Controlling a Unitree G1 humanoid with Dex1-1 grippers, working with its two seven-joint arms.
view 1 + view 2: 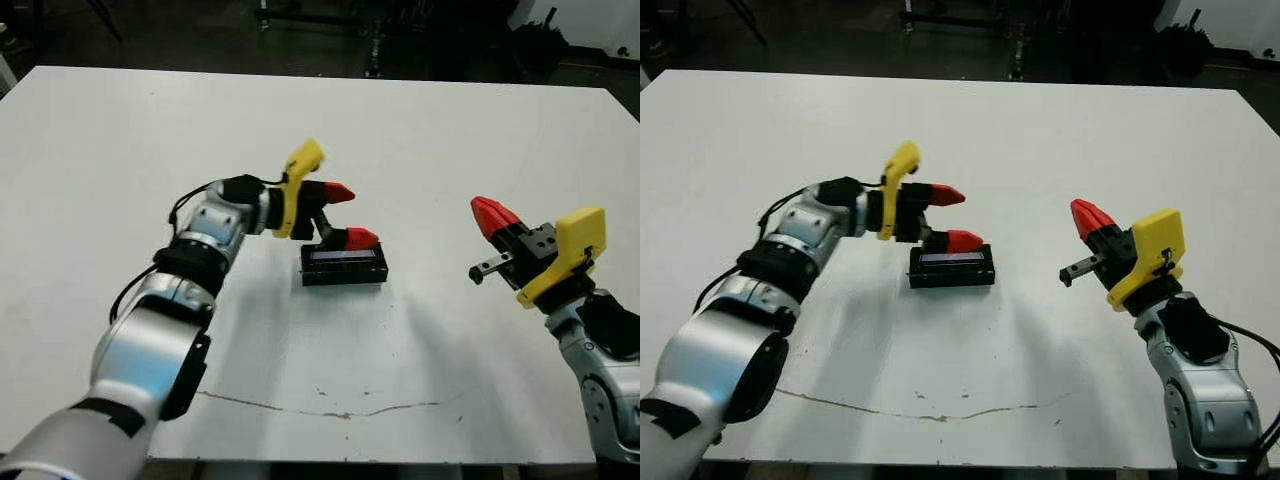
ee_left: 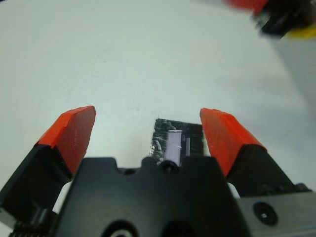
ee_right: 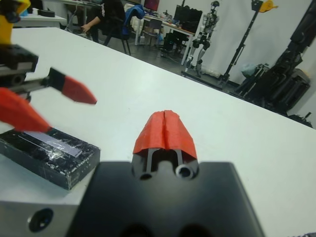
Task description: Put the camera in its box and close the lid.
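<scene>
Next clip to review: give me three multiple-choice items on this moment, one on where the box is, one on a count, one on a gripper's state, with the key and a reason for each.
1. Where does the box lie?
A. under the left gripper's fingertips
B. at the table's far edge
C. in the right gripper

2. How many black boxes are on the table?
A. three
B. one
C. none

3. How are the right gripper's fingers?
A. spread wide
B. gripping the box
C. pressed together, holding nothing

Key: 1 A, the lower red tip hangs right at the box's top; 2 B, only one shows in the head views; 3 C, its wrist view shows both red tips meeting with nothing between them.
</scene>
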